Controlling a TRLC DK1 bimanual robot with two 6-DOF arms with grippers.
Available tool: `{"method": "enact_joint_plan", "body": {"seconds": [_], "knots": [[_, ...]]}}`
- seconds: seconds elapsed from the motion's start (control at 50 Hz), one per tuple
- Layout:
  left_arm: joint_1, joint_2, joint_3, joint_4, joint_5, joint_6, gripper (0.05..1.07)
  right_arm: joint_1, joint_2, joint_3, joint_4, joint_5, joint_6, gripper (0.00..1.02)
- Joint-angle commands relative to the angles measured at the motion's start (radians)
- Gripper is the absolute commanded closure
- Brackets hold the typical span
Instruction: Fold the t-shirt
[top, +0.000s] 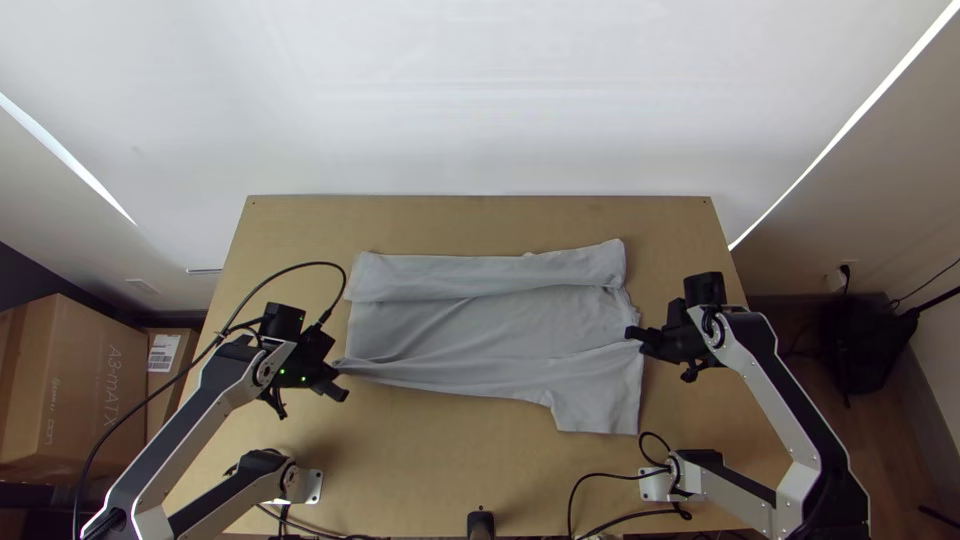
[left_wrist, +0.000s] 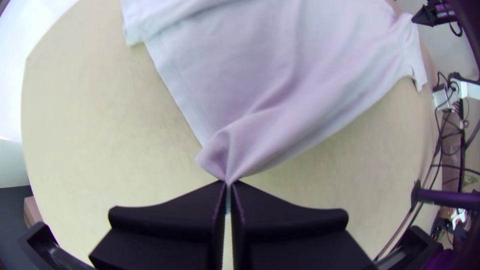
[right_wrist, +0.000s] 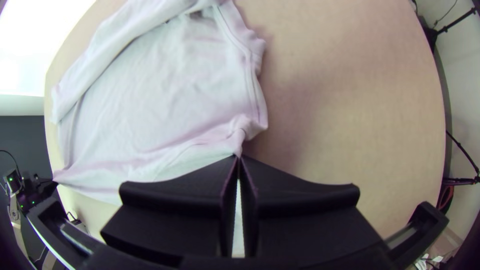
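Shirt (top: 470, 335) lay mid-table, long axis running side to side between the arms: left gripper (left_wrist: 229, 184) was clamped on the near hem corner, right gripper (right_wrist: 238, 157) pinched tight on the neck end above the near sleeve (top: 600, 405). Folded strip (top: 450, 277) ran along the far side, so the next fold likely needed both grips going away from the bases together; the sleeve, nearer the bases than that grip line, could have dragged or bunched.
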Motion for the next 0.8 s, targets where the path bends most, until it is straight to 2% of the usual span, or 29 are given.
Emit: {"method": "enact_joint_plan", "body": {"seconds": [0.0, 0.32, 0.6, 0.78], "knots": [[0.004, 0.017, 0.052, 0.037, -0.010, -0.045, 1.04, 0.012, -0.011, 0.056, -0.012, 0.010, 0.024, 1.00], [0.075, 0.123, 0.104, 0.172, -0.010, -0.079, 1.04, -0.021, 0.112, 0.158, 0.022, 0.031, 0.020, 1.00], [0.126, 0.240, 0.228, 0.287, -0.011, -0.086, 1.05, -0.013, 0.238, 0.308, 0.072, 0.059, 0.011, 1.00], [0.129, 0.338, 0.334, 0.298, -0.016, -0.100, 1.05, 0.001, 0.328, 0.412, 0.075, 0.074, 0.007, 1.00]]}}
